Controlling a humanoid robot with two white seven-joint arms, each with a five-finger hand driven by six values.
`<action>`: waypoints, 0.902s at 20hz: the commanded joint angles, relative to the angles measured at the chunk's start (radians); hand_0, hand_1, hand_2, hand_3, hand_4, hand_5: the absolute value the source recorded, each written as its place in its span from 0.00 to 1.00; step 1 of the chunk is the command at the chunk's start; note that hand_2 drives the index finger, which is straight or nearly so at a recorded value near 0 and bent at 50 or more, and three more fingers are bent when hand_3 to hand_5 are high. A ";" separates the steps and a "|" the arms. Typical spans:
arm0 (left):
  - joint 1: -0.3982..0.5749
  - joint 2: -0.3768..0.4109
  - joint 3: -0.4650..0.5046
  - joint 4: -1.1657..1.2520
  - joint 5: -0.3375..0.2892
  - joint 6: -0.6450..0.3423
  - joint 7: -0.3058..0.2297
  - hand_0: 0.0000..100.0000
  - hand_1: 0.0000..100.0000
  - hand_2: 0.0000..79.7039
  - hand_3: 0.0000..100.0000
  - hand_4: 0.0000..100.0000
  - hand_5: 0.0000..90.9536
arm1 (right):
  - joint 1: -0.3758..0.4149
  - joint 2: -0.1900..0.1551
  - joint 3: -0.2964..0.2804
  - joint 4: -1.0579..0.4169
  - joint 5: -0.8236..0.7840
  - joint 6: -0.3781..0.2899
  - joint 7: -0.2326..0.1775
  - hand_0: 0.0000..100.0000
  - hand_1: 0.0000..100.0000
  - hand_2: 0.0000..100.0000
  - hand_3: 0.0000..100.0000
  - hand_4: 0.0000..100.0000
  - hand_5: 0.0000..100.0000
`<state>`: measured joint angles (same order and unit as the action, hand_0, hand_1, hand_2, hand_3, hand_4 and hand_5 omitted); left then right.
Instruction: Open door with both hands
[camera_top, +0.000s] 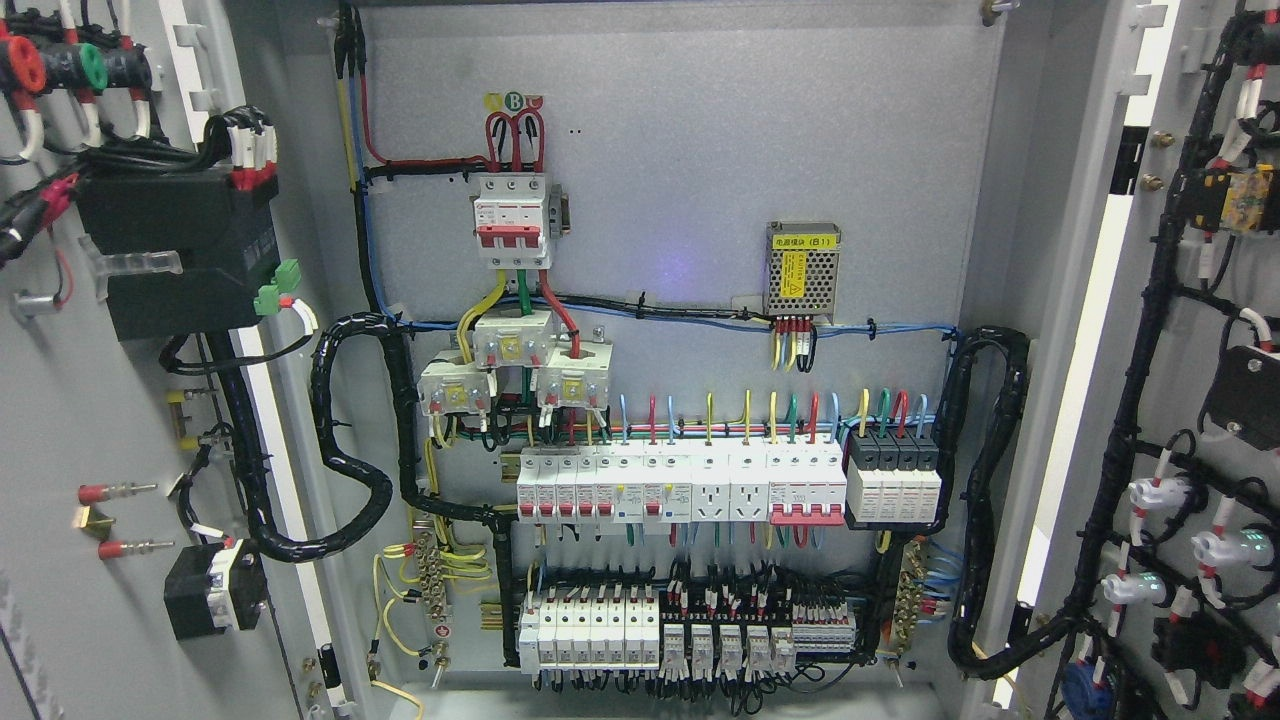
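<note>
You see cabinet interior filling frame centre. Left door swung wide at left edge, right door swung wide at right edge, long axes vertical. Task looks complete. Neither hand in frame, so you cannot tell finger state or which is nearer.

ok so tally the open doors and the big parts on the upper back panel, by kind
open cabinet doors: 2
three-pole main breaker: 1
current transformers: 3
mesh-cased power supply: 1
total: 7
</note>
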<state>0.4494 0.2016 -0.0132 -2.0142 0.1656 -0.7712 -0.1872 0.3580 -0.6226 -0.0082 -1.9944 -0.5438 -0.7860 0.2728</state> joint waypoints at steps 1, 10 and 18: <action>-0.001 -0.002 0.110 -0.020 0.058 -0.099 0.002 0.00 0.00 0.00 0.00 0.03 0.00 | 0.012 -0.078 -0.071 0.005 -0.082 -0.015 0.003 0.11 0.00 0.00 0.00 0.00 0.00; 0.009 0.027 0.151 -0.020 0.118 -0.180 0.003 0.00 0.00 0.00 0.00 0.03 0.00 | 0.030 -0.083 -0.072 0.011 -0.142 0.002 0.006 0.11 0.00 0.00 0.00 0.00 0.00; 0.012 0.042 0.225 -0.018 0.181 -0.181 0.003 0.00 0.00 0.00 0.00 0.03 0.00 | 0.038 -0.100 -0.075 0.037 -0.235 0.036 0.006 0.11 0.00 0.00 0.00 0.00 0.00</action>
<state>0.4586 0.2233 0.1242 -2.0300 0.3067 -0.7721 -0.1844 0.3905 -0.6925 -0.0653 -1.9759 -0.7144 -0.7651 0.2804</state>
